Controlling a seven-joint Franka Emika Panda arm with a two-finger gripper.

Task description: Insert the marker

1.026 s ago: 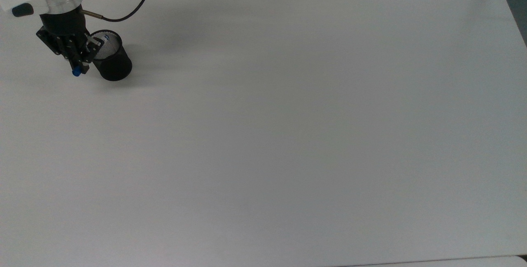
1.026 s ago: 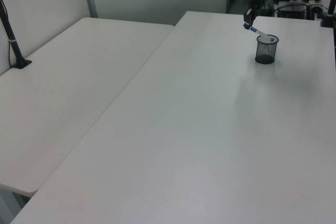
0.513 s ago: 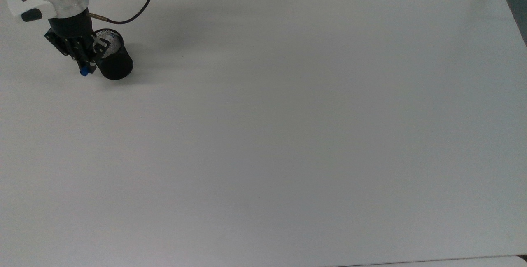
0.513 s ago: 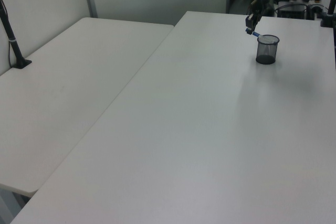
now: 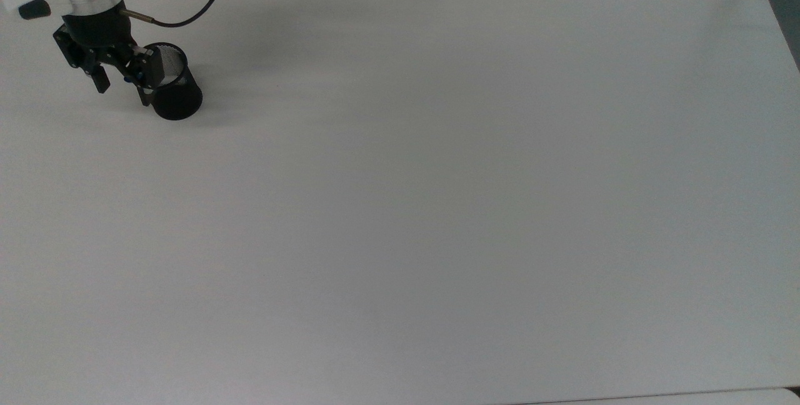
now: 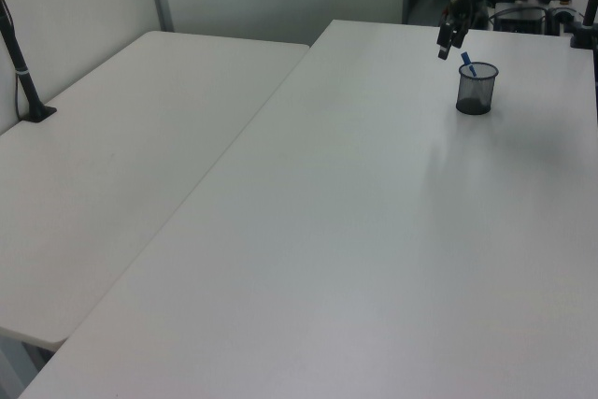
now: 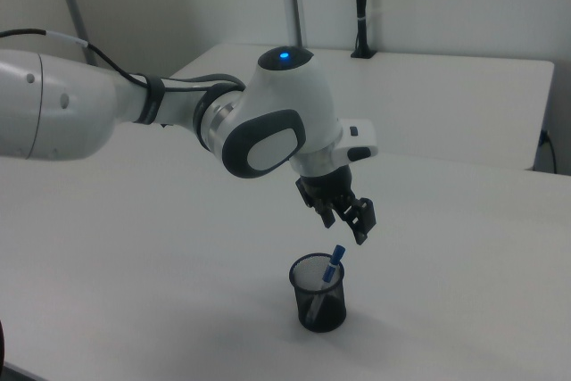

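Now my gripper hangs wide open and empty above the mesh cup, so a careless retreat could clip the leaning marker and tip it.

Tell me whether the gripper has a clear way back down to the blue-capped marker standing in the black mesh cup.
Probably yes: the open gripper hangs just above the cup, and the marker's blue top pokes past the rim unobstructed.

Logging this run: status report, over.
Tool open, above cup rim. Marker standing in mesh cup, blue end up. Nothing in the way.

The marker stands tilted inside the mesh cup.
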